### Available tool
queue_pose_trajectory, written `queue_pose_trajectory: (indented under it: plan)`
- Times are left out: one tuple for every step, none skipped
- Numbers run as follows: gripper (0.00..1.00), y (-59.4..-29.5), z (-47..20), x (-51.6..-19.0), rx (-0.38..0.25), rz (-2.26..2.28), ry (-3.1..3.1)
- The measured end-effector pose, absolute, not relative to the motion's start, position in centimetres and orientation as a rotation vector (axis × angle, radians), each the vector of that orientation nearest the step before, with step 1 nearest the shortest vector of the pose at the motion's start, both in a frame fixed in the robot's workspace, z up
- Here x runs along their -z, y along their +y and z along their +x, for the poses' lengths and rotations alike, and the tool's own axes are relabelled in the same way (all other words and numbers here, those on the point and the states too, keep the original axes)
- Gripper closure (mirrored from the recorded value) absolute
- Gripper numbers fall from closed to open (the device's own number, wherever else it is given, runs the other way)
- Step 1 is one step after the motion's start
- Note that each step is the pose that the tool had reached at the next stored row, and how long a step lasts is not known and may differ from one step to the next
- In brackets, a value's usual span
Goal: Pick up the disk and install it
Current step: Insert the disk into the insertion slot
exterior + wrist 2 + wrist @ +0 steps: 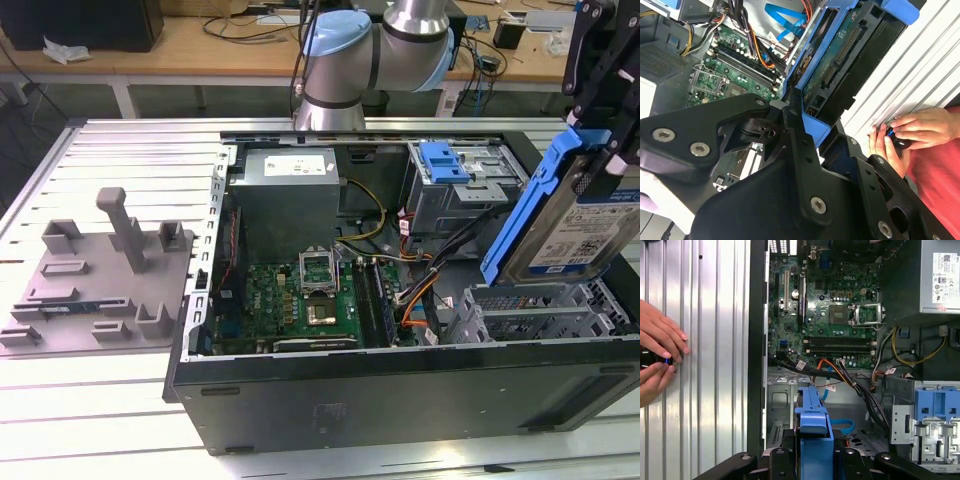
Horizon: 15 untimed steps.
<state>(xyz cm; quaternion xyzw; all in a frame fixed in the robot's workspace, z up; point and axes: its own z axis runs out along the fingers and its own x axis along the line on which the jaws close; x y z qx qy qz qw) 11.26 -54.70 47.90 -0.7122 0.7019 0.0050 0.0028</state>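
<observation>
Your worktop (100,150) carries the open computer case (400,400), its side off. The disk (580,235) hangs tilted at three o'clock in the exterior view, above the grey drive cage (540,315), clear of it. The gripper (812,131) has its jaws clamped on the disk's blue frame. Pick-up looks done; seating it in the case is left.

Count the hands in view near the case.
2: one hand and the other hand, over the ribbed table beside the case, holding a small dark object; others may be hidden.
</observation>
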Motion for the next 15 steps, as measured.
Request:
queue_pose_trajectory:
  plan:
    - [0.63, -54.7, 11.26, -47.89, -0.016, -2.233, 2.201]
    - [0.63, -54.7, 11.26, -47.86, -0.016, -2.233, 2.201]
    - [0.63, -54.7, 11.26, -47.83, -0.016, -2.233, 2.201]
    - [0.63, -54.7, 11.26, -47.8, -0.016, -2.233, 2.201]
    - [0.63, -54.7, 11.26, -47.78, -0.016, -2.233, 2.201]
    - [0.63, -54.7, 11.26, -47.75, -0.016, -2.233, 2.201]
    - [0.63, -54.7, 11.26, -47.71, -0.016, -2.233, 2.201]
    - [0.63, -54.72, 11.26, -47.63, -0.016, -2.234, 2.201]
    - [0.63, -54.73, 11.26, -47.59, -0.016, -2.234, 2.201]
    - [0.63, -54.75, 11.26, -47.55, -0.016, -2.235, 2.2]
    - [0.63, -54.76, 11.26, -47.52, -0.016, -2.236, 2.199]
    - [0.63, -54.78, 11.26, -47.49, -0.016, -2.237, 2.198]
    - [0.63, -54.8, 11.26, -47.44, -0.016, -2.238, 2.196]
    - [0.63, -54.81, 11.26, -47.41, -0.016, -2.239, 2.195]
    - [0.63, -54.83, 11.25, -47.39, -0.016, -2.24, 2.195]
